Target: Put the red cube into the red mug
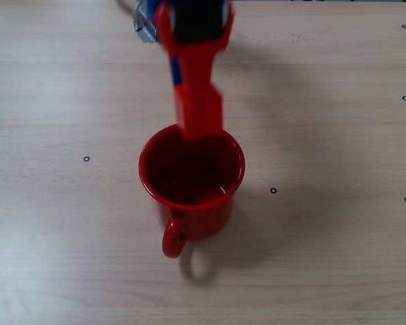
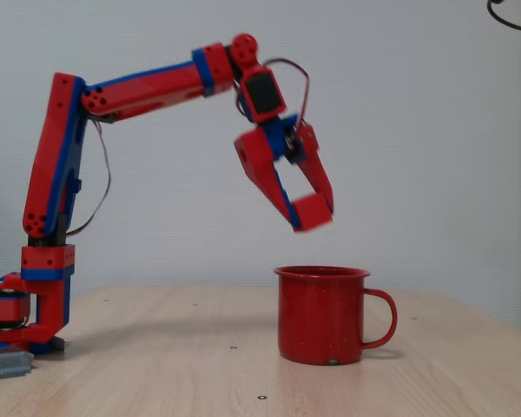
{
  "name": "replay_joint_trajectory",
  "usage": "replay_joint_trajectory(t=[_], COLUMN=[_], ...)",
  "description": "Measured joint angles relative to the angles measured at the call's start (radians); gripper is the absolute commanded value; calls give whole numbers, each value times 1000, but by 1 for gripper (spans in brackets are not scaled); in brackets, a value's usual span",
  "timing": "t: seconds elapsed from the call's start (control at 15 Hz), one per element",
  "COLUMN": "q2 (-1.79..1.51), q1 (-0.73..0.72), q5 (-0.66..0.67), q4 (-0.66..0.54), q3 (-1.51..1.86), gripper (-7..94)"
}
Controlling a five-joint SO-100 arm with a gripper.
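Note:
The red mug (image 1: pixel 196 220) stands upright on the wooden table with its handle toward the near edge; in a fixed view it sits right of centre (image 2: pixel 321 317), handle pointing right. Its inside shows only a glossy reflection. My gripper (image 2: pixel 313 215) hangs a short way above the mug's rim, angled down, and is shut on the red cube (image 2: pixel 311 211), which looks slightly blurred between the fingertips. From above, my gripper (image 1: pixel 201 127) overlaps the mug's far rim, and there I cannot tell the cube apart from the red fingers.
The arm's base (image 2: pixel 39 304) stands at the left end of the table with a grey clamp (image 2: pixel 4 365) beside it. Small black dots (image 1: pixel 273 190) mark the tabletop. A white wall rises behind the table.

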State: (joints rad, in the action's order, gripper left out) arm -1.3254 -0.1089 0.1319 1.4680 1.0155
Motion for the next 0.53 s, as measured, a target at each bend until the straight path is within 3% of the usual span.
replay_joint_trajectory(t=[0.2, 0.4, 0.53], q2=[166, 209, 209], q1=[14, 8, 9], q5=[0, 0, 0], q4=[-100, -121, -137], q3=[-6, -6, -6], gripper=[0, 0, 18])
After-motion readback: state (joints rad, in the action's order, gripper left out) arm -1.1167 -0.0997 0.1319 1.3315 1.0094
